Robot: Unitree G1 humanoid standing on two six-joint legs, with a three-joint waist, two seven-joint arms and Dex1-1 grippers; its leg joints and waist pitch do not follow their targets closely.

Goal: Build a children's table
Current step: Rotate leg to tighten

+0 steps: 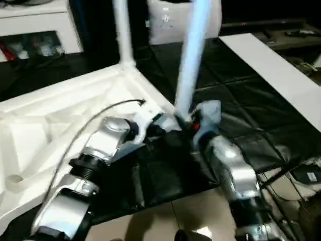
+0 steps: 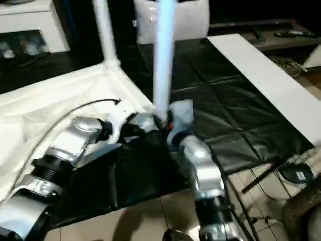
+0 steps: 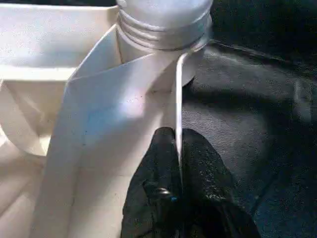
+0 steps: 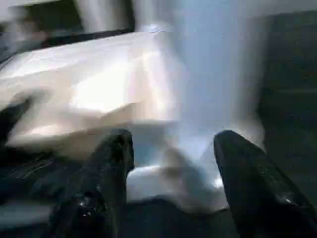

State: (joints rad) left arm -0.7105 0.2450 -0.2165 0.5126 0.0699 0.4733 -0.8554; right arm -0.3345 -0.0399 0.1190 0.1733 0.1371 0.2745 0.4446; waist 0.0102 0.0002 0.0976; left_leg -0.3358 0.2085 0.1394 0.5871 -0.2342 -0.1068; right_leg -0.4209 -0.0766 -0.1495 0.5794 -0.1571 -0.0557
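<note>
Standing in the near corner socket (image 3: pixel 163 29) of the upturned table top (image 1: pixel 60 115) on the work table's black cover, the near leg (image 1: pixel 193 60) could tip if knocked. Left pincer (image 3: pixel 178 153) pinches the top's rim; right pincer (image 4: pixel 171 173) stands spread around the leg's base. No writing is readable.

Before you, a work table on the light tiled floor (image 1: pixel 200 211) carries a black creased cover (image 1: pixel 235 95). Directly on the cover lies the white table top (image 1: pixel 55 120), underside up, ribs showing; its near corner reaches the cover's front part. A long white board (image 1: pixel 276 70) rests flat along the cover's right edge. Dark cables (image 2: pixel 261 181) trail over the tiles at your right.
</note>
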